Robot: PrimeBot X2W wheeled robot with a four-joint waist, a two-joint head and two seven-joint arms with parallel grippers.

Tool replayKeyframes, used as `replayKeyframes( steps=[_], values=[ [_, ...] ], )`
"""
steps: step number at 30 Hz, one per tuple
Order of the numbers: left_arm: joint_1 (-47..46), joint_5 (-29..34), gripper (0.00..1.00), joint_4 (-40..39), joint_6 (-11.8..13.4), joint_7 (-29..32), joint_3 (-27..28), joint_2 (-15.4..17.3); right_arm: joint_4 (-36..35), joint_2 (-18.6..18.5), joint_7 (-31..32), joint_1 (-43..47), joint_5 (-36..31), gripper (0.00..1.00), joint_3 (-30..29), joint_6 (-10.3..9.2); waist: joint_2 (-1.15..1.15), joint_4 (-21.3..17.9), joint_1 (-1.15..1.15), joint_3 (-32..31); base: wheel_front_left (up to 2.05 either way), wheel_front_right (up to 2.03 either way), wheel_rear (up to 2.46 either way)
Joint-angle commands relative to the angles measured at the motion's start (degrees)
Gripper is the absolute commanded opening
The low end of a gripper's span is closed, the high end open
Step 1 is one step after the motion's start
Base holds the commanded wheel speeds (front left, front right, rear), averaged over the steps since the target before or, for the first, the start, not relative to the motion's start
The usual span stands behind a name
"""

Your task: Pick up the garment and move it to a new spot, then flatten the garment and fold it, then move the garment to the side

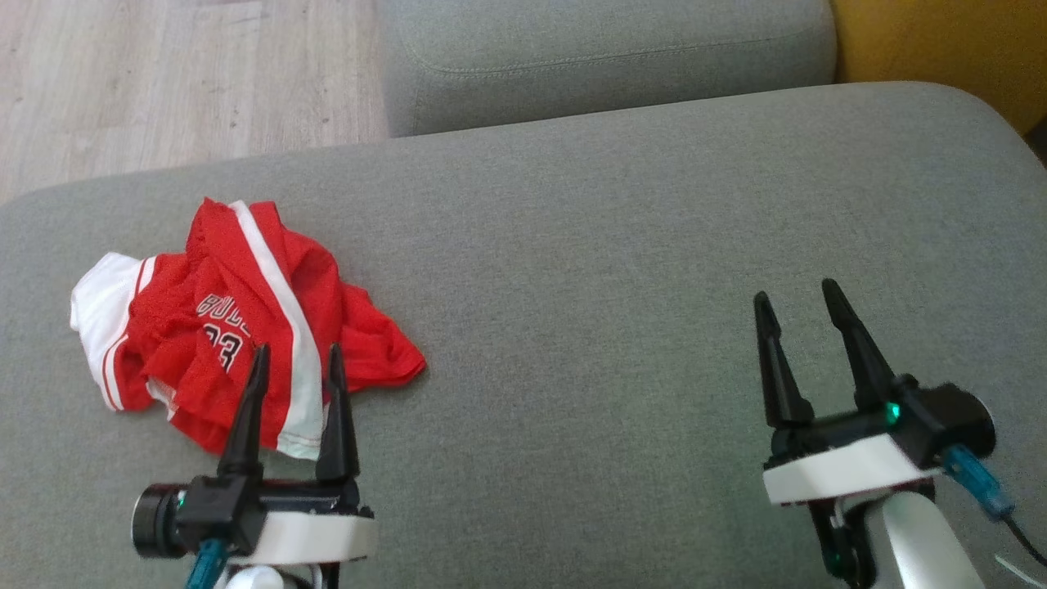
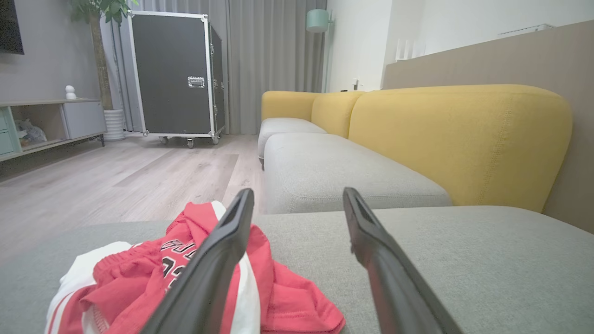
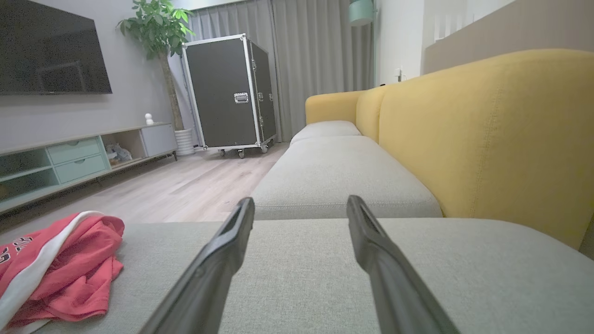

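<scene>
One crumpled red-and-white garment [image 1: 237, 327] lies on the left part of the grey sofa cushion [image 1: 572, 245], just under the left pincer's [image 1: 298, 350] tips. Two pincers show. Both are spread wide and empty, the right pincer [image 1: 795, 290] well apart from the garment.

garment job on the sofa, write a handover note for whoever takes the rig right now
Left gripper: open, holding nothing, fingers poised over the near edge of the garment; contact cannot be told.
Right gripper: open, holding nothing, over bare grey seat cushion, well to the right of the garment.
Garment: red and white, lying crumpled in a heap on the left part of the cushion.
Done: nothing yet, judging from how it lies.
Left: pick it up and move it to a new spot, flatten it, fold it, then move it to the side.
</scene>
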Motion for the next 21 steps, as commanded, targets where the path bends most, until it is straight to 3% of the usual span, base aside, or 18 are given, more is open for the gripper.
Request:
replayKeyframes(
  steps=[1,11,21],
  values=[
    [-1.0,1.1,1.00,-1.1,-1.2,-0.7,3.5,-0.7,-2.2,-0.3,-0.8,-0.2,2.1,1.00,0.9,-0.04,0.00,-0.1,0.00,0.0,0.00,0.00,0.00],
    [-0.4,-0.2,1.00,3.3,-6.4,-0.7,9.0,-3.4,2.5,-0.3,-0.8,-0.5,10.4,1.00,1.4,-0.04,0.00,-0.4,0.00,0.0,0.00,0.00,0.00],
    [-0.9,-0.6,1.00,4.6,-7.9,-0.7,11.2,-3.8,3.1,-0.3,-0.8,-1.4,10.5,1.00,2.1,-0.04,0.00,0.0,0.00,-0.6,0.00,0.00,0.00]
  ],
)
